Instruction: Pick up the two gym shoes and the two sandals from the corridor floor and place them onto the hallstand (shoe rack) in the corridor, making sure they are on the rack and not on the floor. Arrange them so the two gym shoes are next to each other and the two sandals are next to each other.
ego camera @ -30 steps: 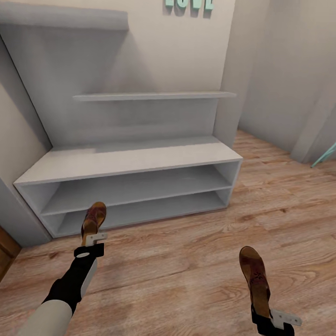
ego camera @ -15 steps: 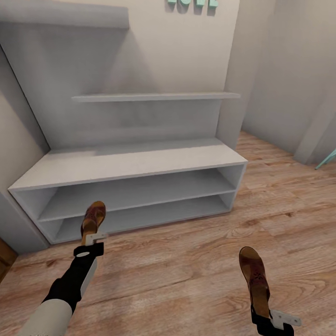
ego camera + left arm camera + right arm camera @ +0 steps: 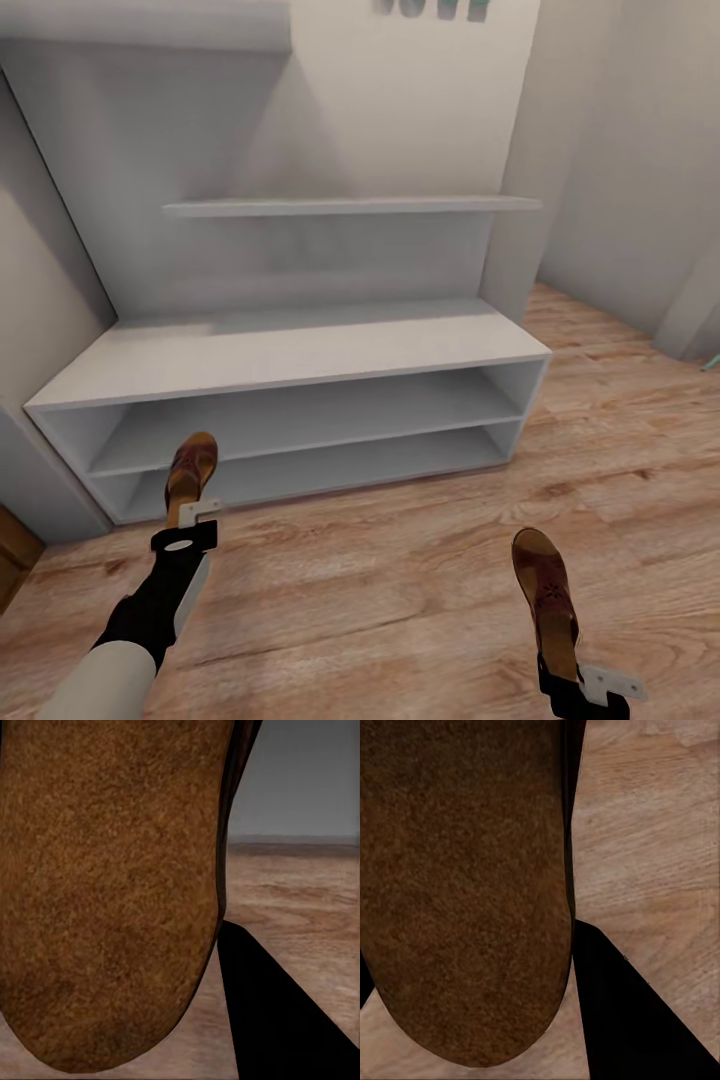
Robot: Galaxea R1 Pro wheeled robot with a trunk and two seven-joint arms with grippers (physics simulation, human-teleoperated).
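Here, hallstand (image 3: 300, 350): pale grey-white unit against the wall, low bench top over two open tiers, one long wall shelf above, the lower edge of mint letters (image 3: 435, 8) at the top of the wall.

Corridor floor (image 3: 400, 560): light-brown wood planks with visible grain.

Left sandal (image 3: 190, 475): brown, held at its heel end by the left end effector (image 3: 195, 516), toe pointing toward the lower tier, just in front of the rack's left part, lifted off the floor. In the left wrist view its tan sole (image 3: 112, 892) sits beside one dark finger (image 3: 277, 1020).

Right sandal (image 3: 545, 595): brown, clamped at its heel by the right end effector (image 3: 580, 685), toe forward, over open floor well short of the rack. Sole (image 3: 465, 885) and a dark finger (image 3: 630, 1020) appear in the right wrist view.
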